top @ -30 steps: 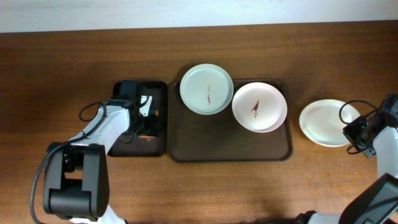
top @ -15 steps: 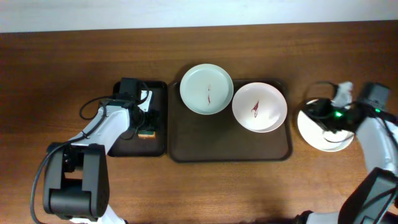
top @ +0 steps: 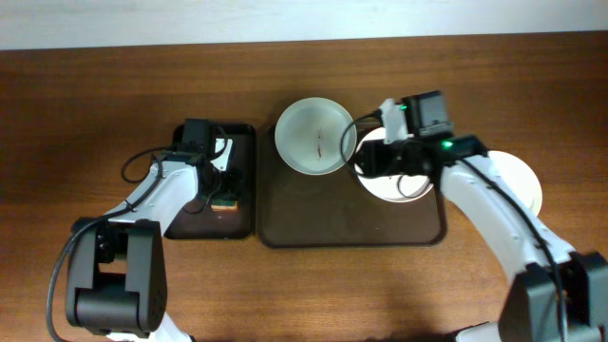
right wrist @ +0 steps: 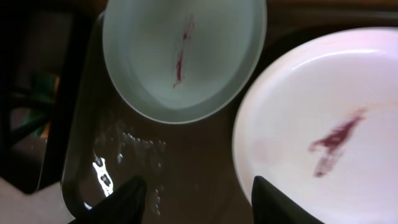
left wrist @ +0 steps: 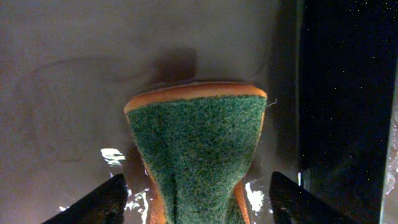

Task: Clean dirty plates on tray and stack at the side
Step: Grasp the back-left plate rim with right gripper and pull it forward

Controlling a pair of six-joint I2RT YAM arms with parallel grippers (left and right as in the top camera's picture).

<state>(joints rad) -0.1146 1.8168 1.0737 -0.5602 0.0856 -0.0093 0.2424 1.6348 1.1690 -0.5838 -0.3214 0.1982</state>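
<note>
Two white plates with red smears lie on the large brown tray [top: 313, 217]: one at its back left [top: 313, 138], one at its back right [top: 391, 190], partly under my right arm. A third white plate [top: 522, 185] lies on the table to the right of the tray. My right gripper [top: 372, 160] is open and empty, hovering over the tray between the two smeared plates; its wrist view shows the left plate [right wrist: 180, 50], the right plate [right wrist: 323, 137] and the open fingers [right wrist: 199, 200]. My left gripper [top: 218, 185] is open around a green-and-orange sponge [left wrist: 196, 143].
The sponge [top: 224, 200] lies on a narrower dark tray [top: 242, 226] just left of the large tray. Wet spots glint on the large tray's floor [right wrist: 102, 174]. Bare wooden table surrounds both trays.
My right arm has swung left from the plate on the table to over the large tray, between the two smeared plates. My left arm has stayed over the sponge.
</note>
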